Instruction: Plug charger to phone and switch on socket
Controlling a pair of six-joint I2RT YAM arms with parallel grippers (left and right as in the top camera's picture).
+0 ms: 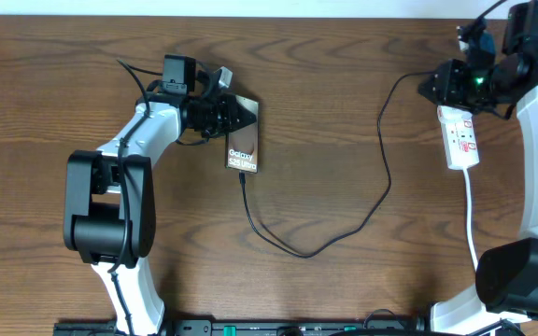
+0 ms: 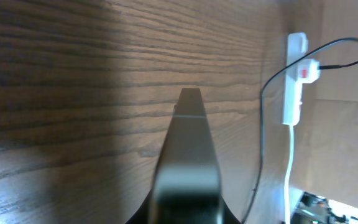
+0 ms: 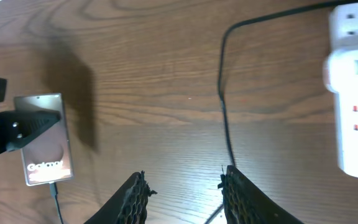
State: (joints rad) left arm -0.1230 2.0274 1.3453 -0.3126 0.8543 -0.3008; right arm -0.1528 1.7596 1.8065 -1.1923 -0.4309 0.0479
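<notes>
Table (image 1: 344, 56) layout: socket (image 1: 461, 140) on the right side, phone (image 1: 243, 142) left-centre, well apart, charger (image 1: 386, 173) cable looping btw them. The tip meets the phone's lower edge and looks plugged in, so my read is that the step in hand is switching the socket on.

To do it well, bring the R gripper (image 3: 182, 180) over the strip with jaws together. One tip should press a red switch (image 3: 355, 109) straight down, w/o shoving the strip or tugging the cable.

R gripper: jaws partly apart, nothing btw them, beside the socket, not touching it. L gripper (image 1: 241, 118): fingers together, tip at the phone's upper end. Can't tell if it pinches the edge.
</notes>
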